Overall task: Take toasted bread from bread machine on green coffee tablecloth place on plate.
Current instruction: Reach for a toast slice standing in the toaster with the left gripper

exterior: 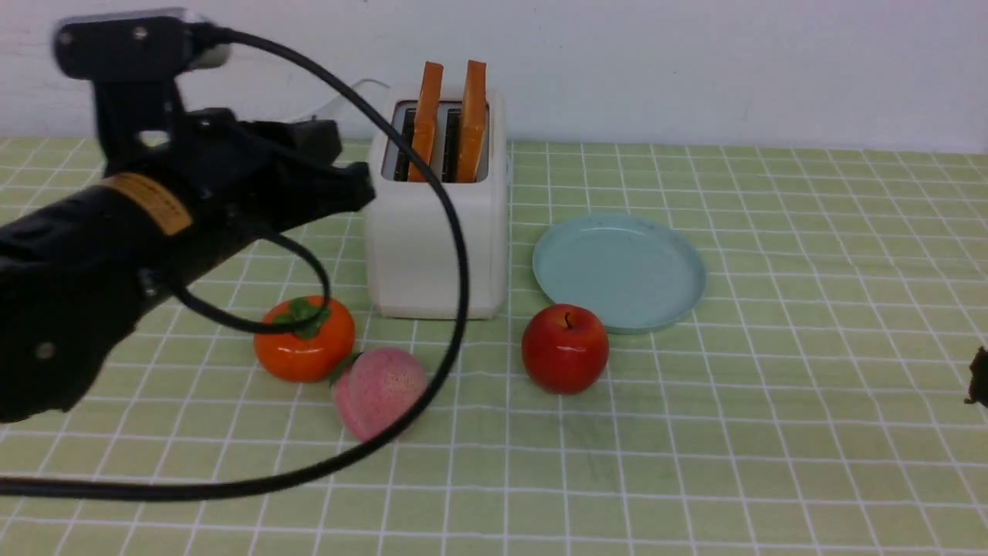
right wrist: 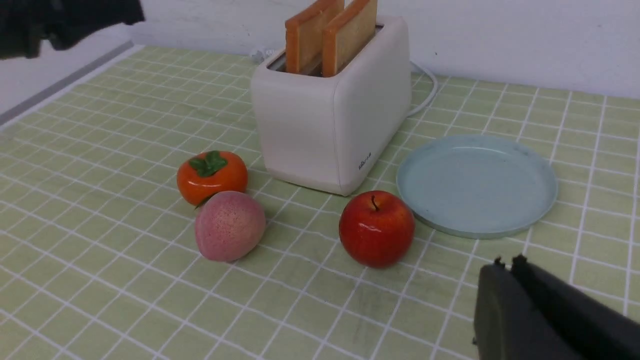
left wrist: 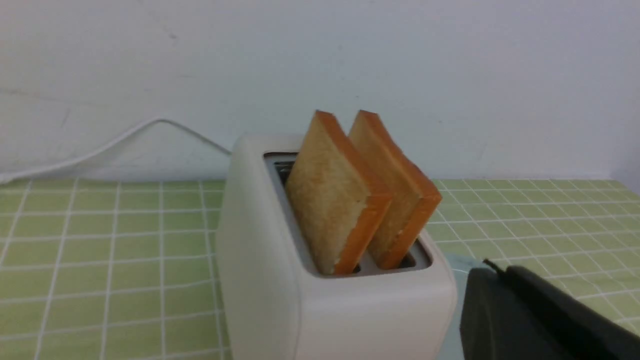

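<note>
The white bread machine (exterior: 436, 232) stands on the green coffee tablecloth (exterior: 772, 463). Two toasted bread slices (exterior: 427, 116) (exterior: 472, 116) stand upright in its slots, half out; the left wrist view shows them too (left wrist: 330, 200) (left wrist: 400, 185). The pale blue-green plate (exterior: 617, 270) lies empty just right of the bread machine. My left gripper (exterior: 363, 191) is shut and empty, raised beside the bread machine's left upper edge, apart from the bread. My right gripper (right wrist: 506, 262) is shut and empty, high over the cloth near the plate's front right, barely showing in the front view (exterior: 979, 376).
A red apple (exterior: 565, 347) sits in front of the plate. An orange persimmon (exterior: 305, 340) and a pink peach (exterior: 378, 390) lie in front of the bread machine's left corner. The left arm's black cable (exterior: 455, 232) loops across the bread machine. A white wall is behind.
</note>
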You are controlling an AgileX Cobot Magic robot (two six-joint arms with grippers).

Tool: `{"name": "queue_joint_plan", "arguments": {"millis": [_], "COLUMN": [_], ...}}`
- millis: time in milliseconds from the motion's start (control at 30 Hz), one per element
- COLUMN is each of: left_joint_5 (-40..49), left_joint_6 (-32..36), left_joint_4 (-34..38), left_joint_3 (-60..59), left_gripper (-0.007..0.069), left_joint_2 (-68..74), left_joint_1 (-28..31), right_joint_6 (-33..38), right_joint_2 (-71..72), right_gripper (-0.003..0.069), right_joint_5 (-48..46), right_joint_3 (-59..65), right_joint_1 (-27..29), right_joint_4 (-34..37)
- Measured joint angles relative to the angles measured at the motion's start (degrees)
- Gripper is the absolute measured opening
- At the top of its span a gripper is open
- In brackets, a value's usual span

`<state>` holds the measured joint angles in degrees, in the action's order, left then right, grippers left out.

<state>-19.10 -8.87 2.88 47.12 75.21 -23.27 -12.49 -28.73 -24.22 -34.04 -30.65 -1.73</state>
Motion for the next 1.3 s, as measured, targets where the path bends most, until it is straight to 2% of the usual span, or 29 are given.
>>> {"name": "queue_joint_plan", "arguments": {"millis": [133,200,233,300,400,667,900,1033,1200,1300], "left_joint_5": [-8.9,-11.6,-12.1,-14.1,-14.6,-13.4,-12.8,-13.1,-12.7,-12.8], "left_joint_6": [0.0,0.0,0.1,1.0,2.8,14.7,17.4,21.8,27.4,29.0], "left_joint_4": [-1.7,-1.7,-1.7,-1.5,0.2,7.6,9.6,13.6,20.6,21.7], "left_joint_3": [2.3,3.7,4.1,6.9,10.3,19.5,24.3,27.5,29.6,29.8], "left_gripper": [0.0206,0.0293,0.0302,0.04,0.0442,0.0424,0.0414,0.039,0.0316,0.0217], "left_joint_2": [8.9,12.3,13.0,17.7,22.0,31.3,35.1,37.5,38.7,38.7], "left_joint_1": [-0.3,-0.3,-0.3,-0.3,-0.3,-0.3,-0.3,-0.3,-0.3,-0.3], "right_joint_6": [0.0,0.0,0.0,0.0,0.0,0.0,0.0,0.0,0.0,0.0], "right_joint_2": [0.0,0.0,0.0,0.0,0.0,0.0,0.0,0.0,0.0,0.0], "right_gripper": [0.0021,0.0022,0.0022,0.0023,0.0027,0.0032,0.0034,0.0036,0.0038,0.0039], "right_joint_5": [-0.7,-0.5,-0.5,0.6,1.2,1.4,1.4,1.4,1.4,1.4], "right_joint_3": [0.0,0.0,0.0,0.0,0.0,0.0,0.0,0.0,0.0,0.0], "right_joint_1": [-0.1,-0.1,-0.1,-0.1,-0.1,-0.1,-0.1,-0.1,-0.1,-0.1], "right_joint_4": [0.0,0.0,0.0,0.1,0.6,1.1,1.1,1.1,1.1,1.1]}}
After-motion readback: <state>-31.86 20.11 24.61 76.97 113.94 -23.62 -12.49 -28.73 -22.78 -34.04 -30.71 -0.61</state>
